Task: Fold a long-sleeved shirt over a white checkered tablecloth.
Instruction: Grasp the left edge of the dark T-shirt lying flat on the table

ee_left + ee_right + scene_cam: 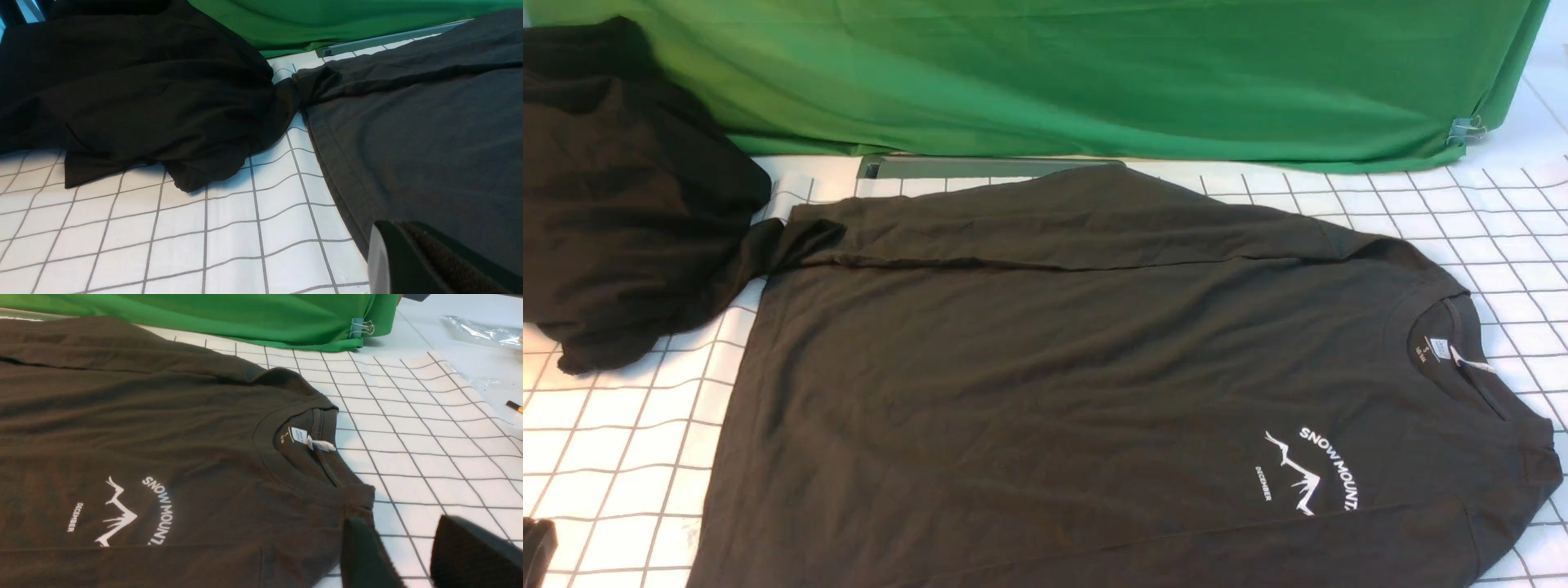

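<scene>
The long-sleeved shirt lies flat on the white checkered tablecloth, collar to the right and hem to the left. One sleeve is folded across the body's far side. The white print and neck label face up. My left gripper is shut with nothing in it, hovering at the hem edge. My right gripper stands open over bare tablecloth just beside the shirt's shoulder, nothing between its fingers. Only a bit of my left gripper shows in the front view.
A blacker shapeless cloth mass lies at the left, touching the folded sleeve's cuff. A green cloth hangs along the back, held by a clip, with a grey strip below. Clear plastic lies beyond the tablecloth's right edge.
</scene>
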Controlling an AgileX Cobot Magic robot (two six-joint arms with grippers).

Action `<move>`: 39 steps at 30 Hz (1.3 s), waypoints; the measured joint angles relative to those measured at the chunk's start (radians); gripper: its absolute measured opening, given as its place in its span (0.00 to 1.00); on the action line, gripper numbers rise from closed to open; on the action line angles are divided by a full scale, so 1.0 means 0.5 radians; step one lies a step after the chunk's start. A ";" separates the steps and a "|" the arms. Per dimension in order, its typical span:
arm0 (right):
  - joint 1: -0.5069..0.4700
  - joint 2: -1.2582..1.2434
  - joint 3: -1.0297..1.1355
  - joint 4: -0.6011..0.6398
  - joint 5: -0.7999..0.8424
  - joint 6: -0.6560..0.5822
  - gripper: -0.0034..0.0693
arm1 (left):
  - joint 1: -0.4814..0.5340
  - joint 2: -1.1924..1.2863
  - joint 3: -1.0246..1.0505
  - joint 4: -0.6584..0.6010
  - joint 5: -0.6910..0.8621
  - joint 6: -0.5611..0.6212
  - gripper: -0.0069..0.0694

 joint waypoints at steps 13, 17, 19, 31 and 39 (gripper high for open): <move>0.000 0.000 0.000 0.000 -0.003 0.000 0.38 | 0.000 0.000 0.000 0.000 -0.002 0.000 0.12; 0.000 0.000 0.000 0.000 -0.004 0.000 0.38 | 0.000 0.000 0.000 0.014 -0.018 0.002 0.12; 0.000 0.000 0.000 0.000 -0.004 0.000 0.38 | 0.000 0.000 0.001 -0.022 -0.074 -0.021 0.12; 0.000 0.000 0.000 0.000 -0.004 0.000 0.38 | 0.000 0.000 0.001 -0.771 -1.066 -0.720 0.12; 0.000 0.000 0.000 0.402 -0.427 0.358 0.38 | 0.000 0.045 -0.455 -0.269 -1.069 -1.581 0.12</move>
